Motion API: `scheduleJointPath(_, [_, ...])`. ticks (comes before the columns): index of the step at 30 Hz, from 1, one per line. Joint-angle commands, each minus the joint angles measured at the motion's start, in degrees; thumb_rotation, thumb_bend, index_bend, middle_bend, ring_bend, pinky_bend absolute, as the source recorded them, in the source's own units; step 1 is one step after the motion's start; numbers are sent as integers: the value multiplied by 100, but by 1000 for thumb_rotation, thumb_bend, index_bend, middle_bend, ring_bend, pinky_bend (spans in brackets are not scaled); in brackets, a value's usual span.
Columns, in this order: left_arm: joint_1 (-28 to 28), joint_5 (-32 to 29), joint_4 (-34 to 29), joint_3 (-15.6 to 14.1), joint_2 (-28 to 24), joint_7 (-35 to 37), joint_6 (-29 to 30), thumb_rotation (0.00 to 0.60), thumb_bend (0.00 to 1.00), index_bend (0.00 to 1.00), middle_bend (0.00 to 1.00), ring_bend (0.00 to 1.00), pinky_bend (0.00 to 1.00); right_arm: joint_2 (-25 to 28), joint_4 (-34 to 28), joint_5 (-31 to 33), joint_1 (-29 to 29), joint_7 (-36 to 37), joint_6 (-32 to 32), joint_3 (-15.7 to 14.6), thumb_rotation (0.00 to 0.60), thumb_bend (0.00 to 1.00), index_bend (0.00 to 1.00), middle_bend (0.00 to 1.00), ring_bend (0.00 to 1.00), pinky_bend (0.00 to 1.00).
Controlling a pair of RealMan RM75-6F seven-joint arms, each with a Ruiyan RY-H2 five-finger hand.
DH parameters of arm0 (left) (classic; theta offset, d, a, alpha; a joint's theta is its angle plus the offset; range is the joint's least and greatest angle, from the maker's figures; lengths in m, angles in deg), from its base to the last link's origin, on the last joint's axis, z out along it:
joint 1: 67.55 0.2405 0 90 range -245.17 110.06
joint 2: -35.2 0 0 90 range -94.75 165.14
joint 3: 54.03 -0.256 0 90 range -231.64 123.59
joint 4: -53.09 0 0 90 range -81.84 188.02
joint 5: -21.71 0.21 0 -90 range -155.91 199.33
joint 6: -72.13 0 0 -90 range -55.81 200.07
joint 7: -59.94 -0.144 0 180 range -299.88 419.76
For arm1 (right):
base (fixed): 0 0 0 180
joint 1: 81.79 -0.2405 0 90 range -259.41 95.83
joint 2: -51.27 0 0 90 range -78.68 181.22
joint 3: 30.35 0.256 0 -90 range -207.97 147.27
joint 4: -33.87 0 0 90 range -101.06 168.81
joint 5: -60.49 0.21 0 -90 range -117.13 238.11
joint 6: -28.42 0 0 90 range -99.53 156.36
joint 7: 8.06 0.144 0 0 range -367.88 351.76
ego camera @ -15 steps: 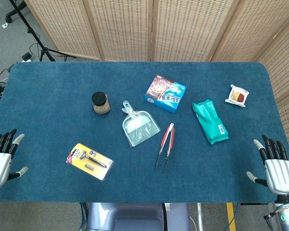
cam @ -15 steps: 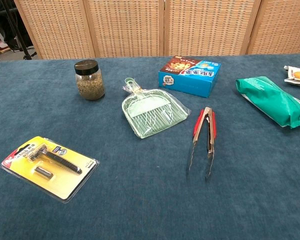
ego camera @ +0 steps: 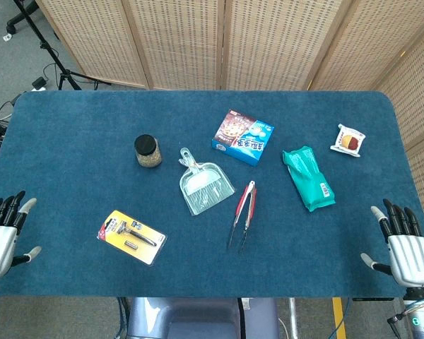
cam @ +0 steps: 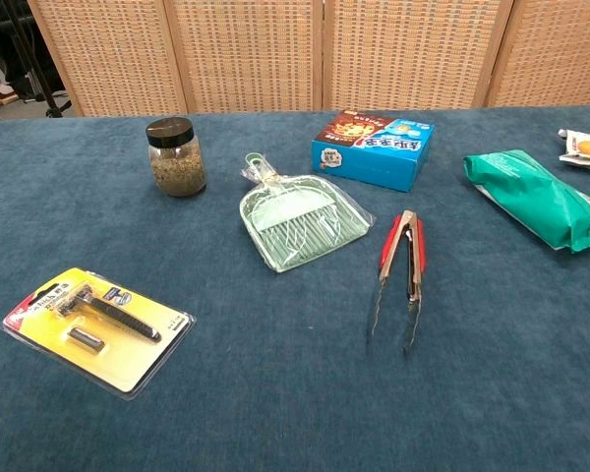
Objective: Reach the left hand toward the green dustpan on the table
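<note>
The green dustpan (ego camera: 205, 185) lies flat near the middle of the blue table, handle pointing to the back left; the chest view shows the dustpan (cam: 297, 222) wrapped in clear plastic. My left hand (ego camera: 1, 233) hovers at the table's front left corner, far left of the dustpan, fingers apart and holding nothing. My right hand (ego camera: 404, 247) hangs at the front right corner, also spread and empty. Neither hand shows in the chest view.
A jar with a black lid (ego camera: 148, 151) stands left of the dustpan. A razor pack (ego camera: 131, 236) lies front left, red tongs (ego camera: 243, 212) to the right. A blue box (ego camera: 243, 137), green packet (ego camera: 308, 177) and small snack (ego camera: 348, 140) lie further right.
Both hands have slipped slightly toward the table's front edge. The objects have not moved.
</note>
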Motion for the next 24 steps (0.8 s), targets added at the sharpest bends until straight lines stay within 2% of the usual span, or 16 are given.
scheduleJointPath(1, [-10, -9, -9, -3, -2, -20, -23, 600, 0, 0, 0, 0, 0, 1, 3, 40, -14, -12, -38, 12, 600, 118, 102, 0, 0, 0])
scheduleJointPath(18, [-3, 54, -107, -22, -20, -124, 21, 600, 0, 0, 0, 0, 0, -67, -24, 52, -94, -166, -228, -41, 600, 129, 103, 0, 0, 0])
scheduleJointPath(24, [-128, 107, -254, 72, -21, -341, -24, 600, 12, 0, 0, 0, 3, -114, -32, 37, -137, -282, -333, -87, 600, 131, 102, 0, 0, 0])
